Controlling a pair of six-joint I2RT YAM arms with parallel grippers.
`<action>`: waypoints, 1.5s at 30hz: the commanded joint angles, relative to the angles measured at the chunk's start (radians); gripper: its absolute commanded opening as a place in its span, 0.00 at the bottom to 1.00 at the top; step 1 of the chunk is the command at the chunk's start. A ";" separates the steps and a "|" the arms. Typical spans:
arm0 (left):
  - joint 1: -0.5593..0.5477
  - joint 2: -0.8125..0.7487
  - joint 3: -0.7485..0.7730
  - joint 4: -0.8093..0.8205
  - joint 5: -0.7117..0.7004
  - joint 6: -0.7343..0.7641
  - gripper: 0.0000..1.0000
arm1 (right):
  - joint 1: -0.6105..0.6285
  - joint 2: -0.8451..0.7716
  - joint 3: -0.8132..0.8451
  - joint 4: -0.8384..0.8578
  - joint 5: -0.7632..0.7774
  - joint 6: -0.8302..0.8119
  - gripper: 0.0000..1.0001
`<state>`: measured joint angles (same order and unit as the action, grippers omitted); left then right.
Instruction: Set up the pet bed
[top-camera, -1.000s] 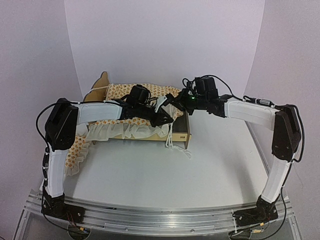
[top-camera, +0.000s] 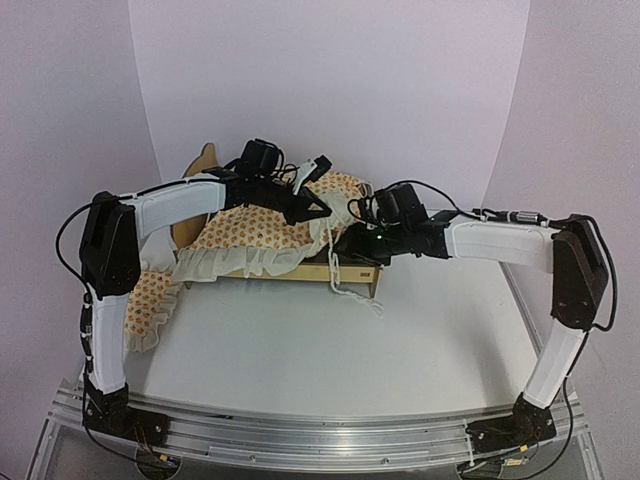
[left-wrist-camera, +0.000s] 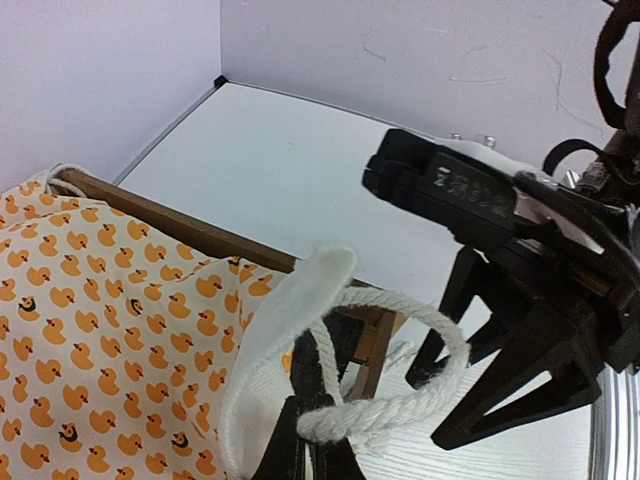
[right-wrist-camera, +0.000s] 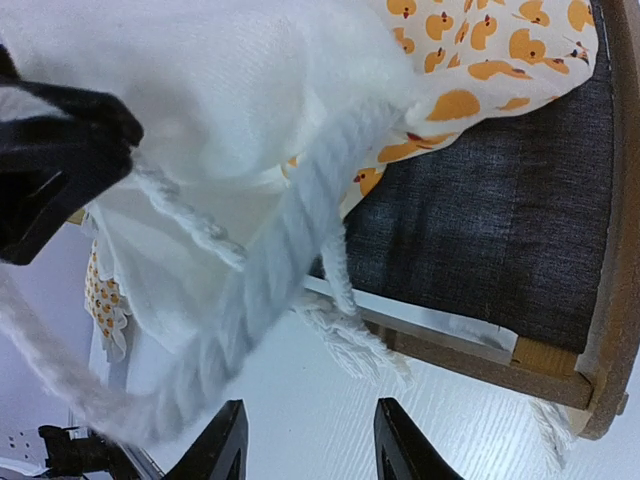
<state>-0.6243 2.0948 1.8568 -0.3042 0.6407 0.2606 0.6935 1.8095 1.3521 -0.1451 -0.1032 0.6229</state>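
Left gripper (top-camera: 319, 207): clamped on the rope tie (left-wrist-camera: 345, 422), holding 1 corner of the bedding (top-camera: 258, 226) above the bed frame (top-camera: 356, 273), likely to spread it.
Right gripper (right-wrist-camera: 305, 445): jaws apart, empty, at the frame's foot end.

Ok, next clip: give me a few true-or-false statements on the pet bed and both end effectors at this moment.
1. The left end effector is shut on a white cord. True.
2. The bedding has a floral print. False: it shows orange ducks.
3. The right end effector has its fingers apart. True.
4. The bedding covers the whole dark grey base. False: part of the base lies bare.
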 joint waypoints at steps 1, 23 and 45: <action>0.002 -0.063 0.009 -0.055 0.048 0.048 0.00 | -0.002 0.054 0.029 0.102 0.021 -0.031 0.45; 0.022 -0.082 0.005 -0.074 0.009 0.184 0.00 | -0.027 0.189 0.104 0.275 0.054 0.090 0.37; 0.029 -0.034 0.094 0.092 -0.026 0.118 0.00 | -0.056 -0.013 0.013 -0.043 0.200 0.009 0.00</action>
<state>-0.5961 2.0805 1.8568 -0.3093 0.6234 0.4211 0.6373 1.9226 1.3554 -0.0080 0.0451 0.6999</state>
